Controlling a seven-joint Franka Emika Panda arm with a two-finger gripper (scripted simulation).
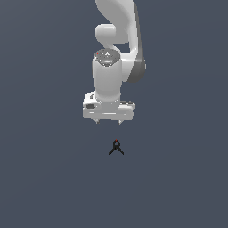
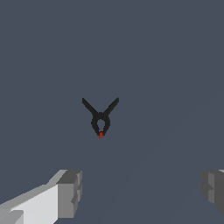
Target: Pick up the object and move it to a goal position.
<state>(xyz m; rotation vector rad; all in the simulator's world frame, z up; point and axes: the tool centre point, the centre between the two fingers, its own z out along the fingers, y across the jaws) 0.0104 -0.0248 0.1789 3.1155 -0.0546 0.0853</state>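
The object is a tiny black clamp (image 1: 116,148) with two splayed legs and a small red spot at its tip. It lies on the flat grey floor (image 1: 49,178), in front of the arm in the exterior view. It also shows in the wrist view (image 2: 100,117), lying free and untouched. My white gripper (image 1: 108,121) hangs above and behind the clamp, well clear of it. It is open and empty. In the wrist view the two grey fingertips (image 2: 69,194) stand wide apart, with the gripper (image 2: 142,190) short of the clamp.
The white arm (image 1: 116,49) rises out of the exterior view's top. Plain grey floor surrounds the clamp on all sides. No goal marker shows in either view.
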